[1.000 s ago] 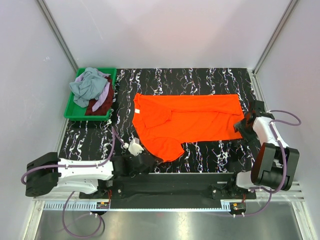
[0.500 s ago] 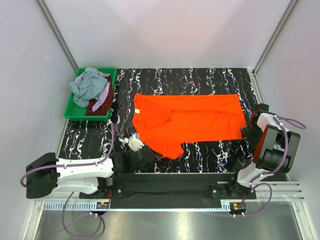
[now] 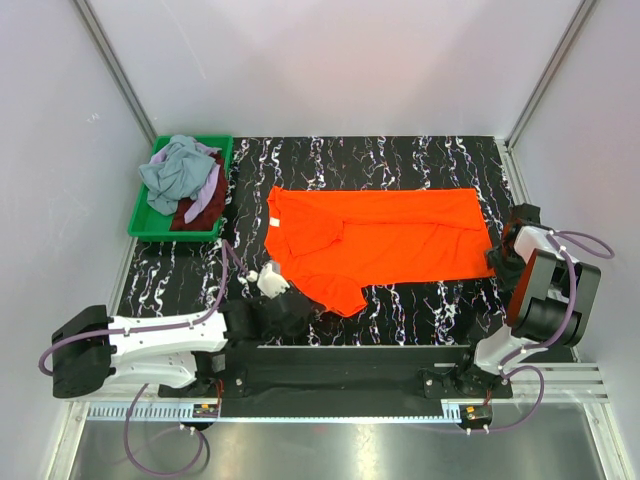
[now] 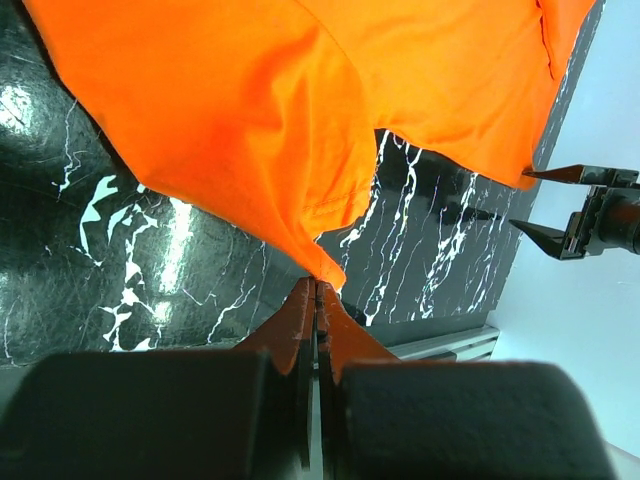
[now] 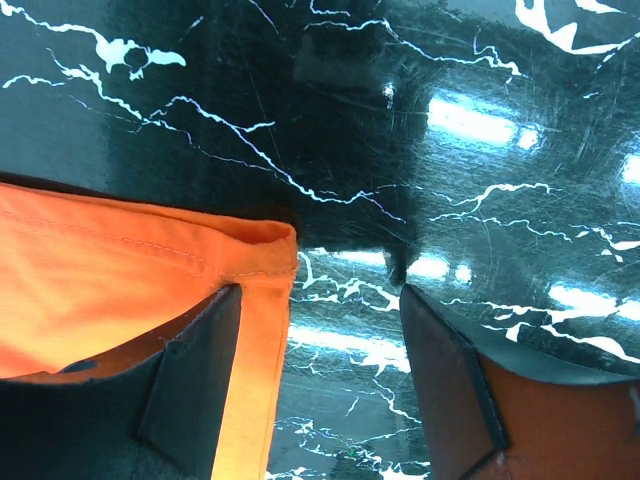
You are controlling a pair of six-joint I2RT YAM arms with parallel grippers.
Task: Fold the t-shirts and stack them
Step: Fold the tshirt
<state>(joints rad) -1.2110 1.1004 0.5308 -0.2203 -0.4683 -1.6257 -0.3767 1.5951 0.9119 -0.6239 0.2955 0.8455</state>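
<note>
A bright orange-red t-shirt point(image 3: 390, 235) lies with its far side folded over on the black marble table point(image 3: 400, 160), neck to the left. My left gripper point(image 3: 312, 313) is shut on the tip of the near sleeve, as the left wrist view point(image 4: 317, 283) shows, with the cloth point(image 4: 250, 130) sloping down away from the jaws. My right gripper point(image 3: 496, 258) is open at the shirt's near right hem corner. In the right wrist view point(image 5: 320, 300) one finger point(image 5: 195, 385) is over the hem point(image 5: 120, 260) and the other is over bare table. More t-shirts, grey-blue point(image 3: 172, 168), lilac and dark red, lie heaped in a bin.
A green plastic bin point(image 3: 145, 229) stands at the table's far left. Grey walls close in the table at the back and on both sides. A black rail with the arm bases runs along the near edge.
The right arm has folded back and its gripper has settled at the hem corner. The left gripper has shifted slightly toward the sleeve, and the sleeve tip has moved a little with it.
</note>
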